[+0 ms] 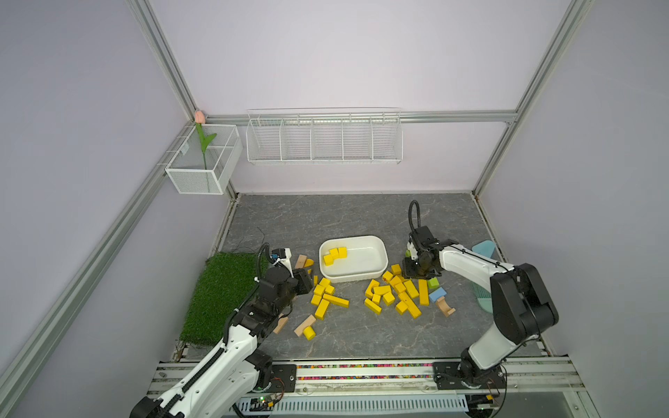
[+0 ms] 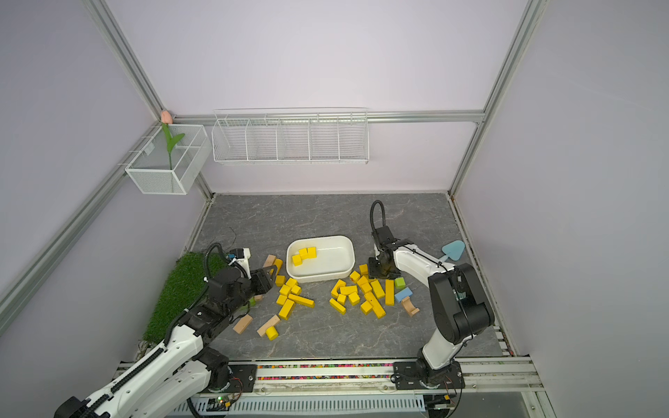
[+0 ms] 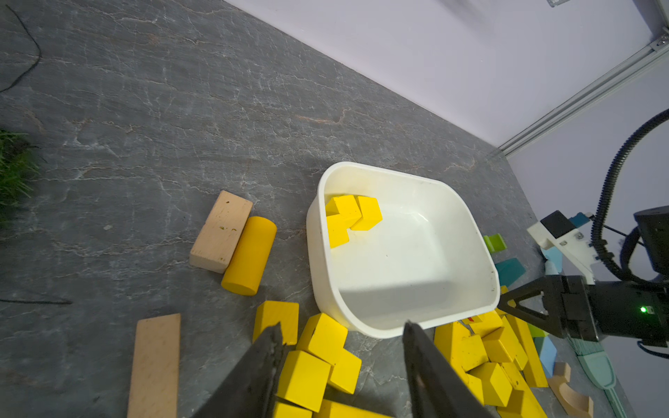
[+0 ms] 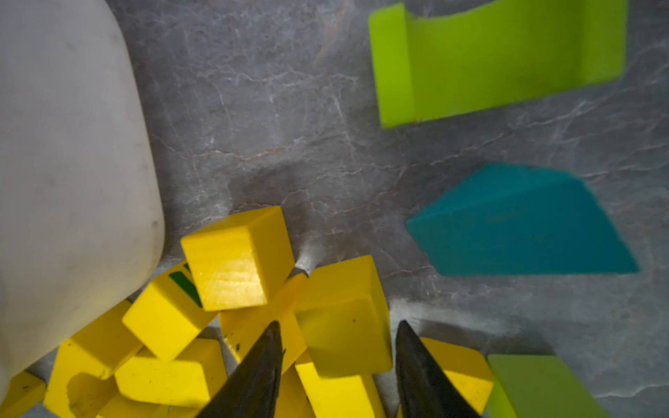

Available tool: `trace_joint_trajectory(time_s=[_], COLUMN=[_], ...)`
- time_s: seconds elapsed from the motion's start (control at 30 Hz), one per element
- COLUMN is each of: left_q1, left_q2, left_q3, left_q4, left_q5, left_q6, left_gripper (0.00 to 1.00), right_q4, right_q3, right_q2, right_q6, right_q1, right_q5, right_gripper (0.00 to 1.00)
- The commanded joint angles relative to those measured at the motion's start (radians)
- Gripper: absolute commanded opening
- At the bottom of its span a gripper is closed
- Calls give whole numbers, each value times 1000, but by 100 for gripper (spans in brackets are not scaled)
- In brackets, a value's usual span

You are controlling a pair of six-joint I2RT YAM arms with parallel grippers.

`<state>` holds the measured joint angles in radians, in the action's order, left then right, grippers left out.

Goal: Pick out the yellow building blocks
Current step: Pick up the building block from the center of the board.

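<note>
We've got the left gripper (image 3: 343,325) spread open over the yellow building blocks (image 3: 303,380); right gripper (image 4: 337,322) straddles one yellow cube (image 4: 344,340), we can't tell if it's pinching.

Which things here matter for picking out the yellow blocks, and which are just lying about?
For the job: yellow building blocks, white tub holding three of them, left gripper, right gripper.
Lying about: tan blocks, green block, blue block, grass mat, wire baskets, tulip.
</note>
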<state>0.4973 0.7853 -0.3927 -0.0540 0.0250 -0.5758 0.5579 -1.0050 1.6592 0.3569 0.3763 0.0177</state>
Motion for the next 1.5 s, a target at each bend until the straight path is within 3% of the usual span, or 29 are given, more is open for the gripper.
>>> trace_joint_trajectory(time_s=[0.0,0.53,1.07,1.23,1.47], left_q1=[-6,-8,-12,-12,-12], left_q2=[-8,-12,-14,-13,-18], left_q3=[-16,-13,-12,-12,-10], left_q4=[0,0,2,2,2], left_q5=[7,4,0,1,0], left_q6=[-16,-17,-19,-17,-19], left_gripper=[56,56,56,56,56], right_q4=[-6,0,13,11,-3], right_q3=[-11,-18,-34,-29,17], right_q2=[11,24,50,38,-64], right_q6=[-13,-13,-10,-10,6], right_q1=[-3,-3,-3,-3,7], right_q5=[15,18,8,5,-49], right_gripper=[46,34,40,30,28])
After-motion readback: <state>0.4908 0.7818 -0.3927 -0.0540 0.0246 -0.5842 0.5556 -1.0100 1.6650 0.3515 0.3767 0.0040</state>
